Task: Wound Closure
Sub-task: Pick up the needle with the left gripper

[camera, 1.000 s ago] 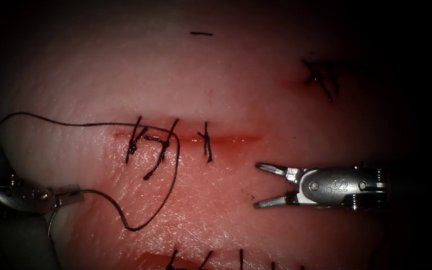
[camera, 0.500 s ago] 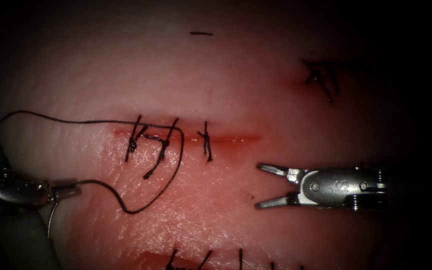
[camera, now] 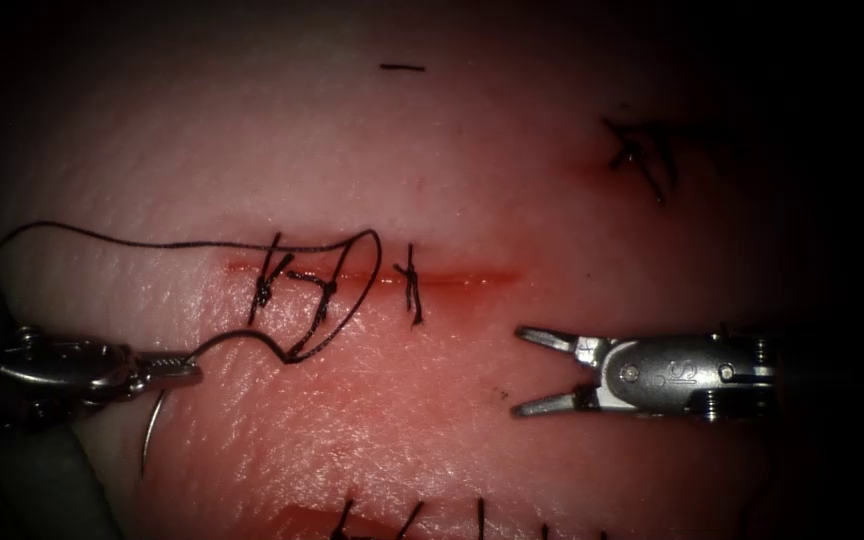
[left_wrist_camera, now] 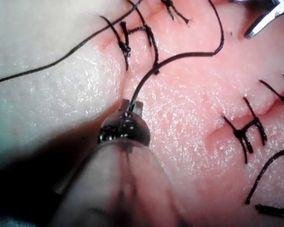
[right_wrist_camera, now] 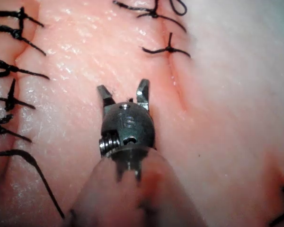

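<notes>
The cut [camera: 462, 277] runs across the tissue [camera: 512, 200] with three knotted stitches [camera: 412, 285] along its left part. My left tool [camera: 187, 370] lies below the cut's left end, jaws shut on the needle [camera: 149, 435] near its middle. The needle's tip hangs below the jaws, out of the tissue. Dark thread [camera: 367, 275] leaves the needle's other end, loops up around the middle stitch and trails off left. That end [left_wrist_camera: 189, 54] rises from the left tool [left_wrist_camera: 131, 105] in the left wrist view. My right tool [camera: 517, 370] is open and empty below the cut's right end, likewise in its own view [right_wrist_camera: 123, 87].
A second row of stitches [camera: 412, 520] lies at the lower edge. An older knot [camera: 642, 155] sits at the upper right, and a short cut piece of thread [camera: 402, 67] lies at the top. Red fluid [camera: 442, 280] tints the cut. The tissue drops away at the left.
My left tool has moved right and slightly up with the needle. The thread loop has shrunk and drawn up toward the middle stitch. The right tool has stayed put.
</notes>
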`<action>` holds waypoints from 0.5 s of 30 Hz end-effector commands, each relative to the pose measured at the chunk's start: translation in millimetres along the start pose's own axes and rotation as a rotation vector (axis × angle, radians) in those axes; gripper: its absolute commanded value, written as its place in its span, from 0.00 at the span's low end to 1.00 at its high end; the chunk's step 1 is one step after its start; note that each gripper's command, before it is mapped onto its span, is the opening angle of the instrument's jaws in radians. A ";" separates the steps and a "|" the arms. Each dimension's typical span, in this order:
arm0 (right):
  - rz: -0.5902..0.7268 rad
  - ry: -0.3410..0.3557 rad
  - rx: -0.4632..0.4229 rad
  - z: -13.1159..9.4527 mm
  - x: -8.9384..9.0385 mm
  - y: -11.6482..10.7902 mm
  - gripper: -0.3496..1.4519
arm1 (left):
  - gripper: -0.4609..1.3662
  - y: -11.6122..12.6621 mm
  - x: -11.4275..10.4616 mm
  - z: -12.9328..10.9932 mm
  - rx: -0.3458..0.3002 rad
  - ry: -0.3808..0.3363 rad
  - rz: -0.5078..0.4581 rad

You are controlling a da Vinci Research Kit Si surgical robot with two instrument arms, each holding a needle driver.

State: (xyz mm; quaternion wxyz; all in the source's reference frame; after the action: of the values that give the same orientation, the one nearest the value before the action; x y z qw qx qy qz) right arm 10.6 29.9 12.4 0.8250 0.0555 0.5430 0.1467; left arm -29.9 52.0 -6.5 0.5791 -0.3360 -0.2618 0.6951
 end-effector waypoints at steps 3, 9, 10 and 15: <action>0.007 0.000 0.003 0.0 0.0 0.0 0.88 | 0.06 0.5 0.3 0.6 -0.081 -0.018 -0.060; 0.040 0.014 -0.001 -0.1 0.2 0.1 0.85 | 0.06 1.6 1.6 1.5 -0.250 -0.006 -0.174; 0.046 0.016 -0.002 -0.1 0.2 0.1 0.85 | 0.06 1.7 1.9 1.7 -0.274 0.001 -0.189; 0.072 0.024 -0.005 -0.1 0.4 0.2 0.82 | 0.06 2.3 2.9 2.3 -0.386 0.028 -0.242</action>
State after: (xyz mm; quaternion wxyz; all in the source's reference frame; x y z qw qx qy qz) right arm 10.5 30.4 12.0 0.8107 0.0703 0.5515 0.1834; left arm -33.7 54.6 -7.3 0.5889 -0.4161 -0.4210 0.5503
